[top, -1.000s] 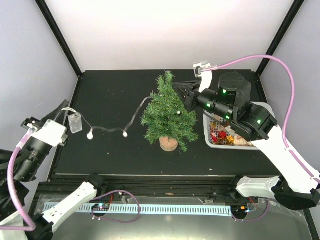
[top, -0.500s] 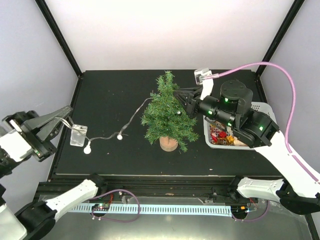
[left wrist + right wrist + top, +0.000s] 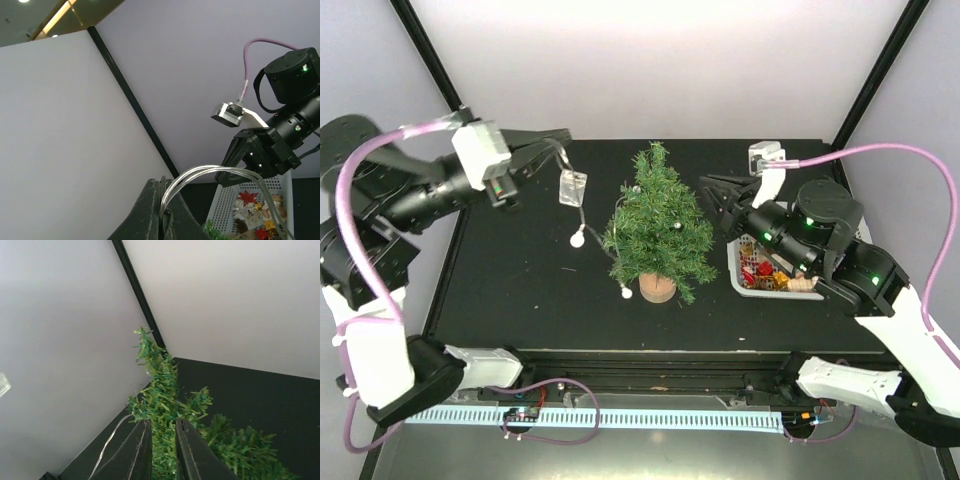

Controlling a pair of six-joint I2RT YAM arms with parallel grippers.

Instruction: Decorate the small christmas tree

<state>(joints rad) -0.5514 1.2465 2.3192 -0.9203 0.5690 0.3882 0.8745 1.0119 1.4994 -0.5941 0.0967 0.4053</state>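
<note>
L gripper (image 3: 548, 147): clenched on clear wire of light string (image 3: 578, 238), raised above table (image 3: 520, 290). Battery box (image 3: 572, 187) dangling just below fingertips; bulbs trailing down to tree's near-left side.
R gripper (image 3: 712, 190): jaws parted by narrow slit, nothing between.
small christmas tree (image 3: 658, 225): upright, directly ahead of R fingertips, between both grippers.
White basket (image 3: 226, 207) w/ ornaments: under R wrist.

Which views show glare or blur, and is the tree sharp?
Top external: even light, sharp, small christmas tree crisp on the matte table. Left wrist: ceiling lamps glare top-left, and the light string catches light. Right wrist: fingers slightly soft, tree sharper.
</note>
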